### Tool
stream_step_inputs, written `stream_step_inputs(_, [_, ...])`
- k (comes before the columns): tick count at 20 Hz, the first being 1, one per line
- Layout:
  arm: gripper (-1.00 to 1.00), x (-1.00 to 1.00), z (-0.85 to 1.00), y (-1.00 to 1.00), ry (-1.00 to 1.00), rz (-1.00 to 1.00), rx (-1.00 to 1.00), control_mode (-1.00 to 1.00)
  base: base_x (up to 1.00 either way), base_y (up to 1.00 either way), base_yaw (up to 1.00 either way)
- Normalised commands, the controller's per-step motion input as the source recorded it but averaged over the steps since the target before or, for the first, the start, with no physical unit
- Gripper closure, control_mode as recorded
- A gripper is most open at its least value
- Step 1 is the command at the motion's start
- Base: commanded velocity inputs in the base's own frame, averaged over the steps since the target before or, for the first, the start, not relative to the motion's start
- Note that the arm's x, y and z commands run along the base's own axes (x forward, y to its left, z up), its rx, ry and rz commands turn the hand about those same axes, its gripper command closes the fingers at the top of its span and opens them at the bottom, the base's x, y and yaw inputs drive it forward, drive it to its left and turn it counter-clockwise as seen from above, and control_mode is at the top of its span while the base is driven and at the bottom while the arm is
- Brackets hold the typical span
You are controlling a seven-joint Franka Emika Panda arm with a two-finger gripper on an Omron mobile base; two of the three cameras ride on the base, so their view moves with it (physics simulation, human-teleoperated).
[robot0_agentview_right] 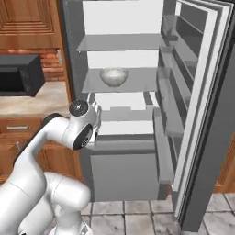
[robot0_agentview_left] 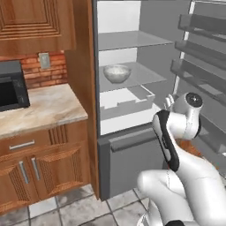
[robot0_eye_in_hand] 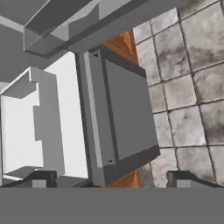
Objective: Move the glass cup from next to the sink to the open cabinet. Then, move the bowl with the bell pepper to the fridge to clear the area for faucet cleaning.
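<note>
The white speckled bowl [robot0_agentview_left: 117, 73] [robot0_agentview_right: 114, 76] rests on the middle shelf of the open fridge [robot0_agentview_left: 132, 88] [robot0_agentview_right: 124, 50]. The bell pepper is hidden from these angles. My arm [robot0_agentview_left: 181, 128] [robot0_agentview_right: 78, 126] is folded back in front of the fridge's lower part, well below and clear of the bowl. My gripper [robot0_eye_in_hand: 114, 178] is open with nothing between its fingertips [robot0_eye_in_hand: 41, 177]. It points down at the fridge's grey bottom drawer [robot0_eye_in_hand: 127, 113] and the tiled floor [robot0_eye_in_hand: 188, 87]. The glass cup, sink and faucet are out of view.
The fridge door [robot0_agentview_right: 202, 114] stands swung open to the right, its shelves [robot0_agentview_left: 198, 48] jutting inward. A stone counter [robot0_agentview_left: 39, 108] with a black microwave [robot0_agentview_left: 12, 86] lies to the left, over wooden base cupboards [robot0_agentview_left: 44, 167]. A brown wall cupboard [robot0_agentview_left: 31, 22] hangs above.
</note>
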Motion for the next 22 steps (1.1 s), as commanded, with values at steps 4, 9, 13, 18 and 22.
stream_step_inputs(4, [-1.00,0.00,0.00,0.00,0.00,0.00,0.00,1.00,-1.00,0.11,-0.68])
stream_step_inputs(9, [-1.00,0.00,0.00,0.00,0.00,0.00,0.00,1.00,-1.00,0.22,-0.76])
stream_step_inputs(13, [-1.00,0.00,0.00,0.00,0.00,0.00,0.00,1.00,-0.99,0.16,-0.78])
stream_step_inputs(18, [-1.00,0.00,0.00,0.00,0.00,0.00,0.00,1.00,-0.22,-0.45,-0.85])
stream_step_inputs(22, [-1.00,0.00,0.00,0.00,0.00,0.00,0.00,1.00,0.73,-0.67,-0.60])
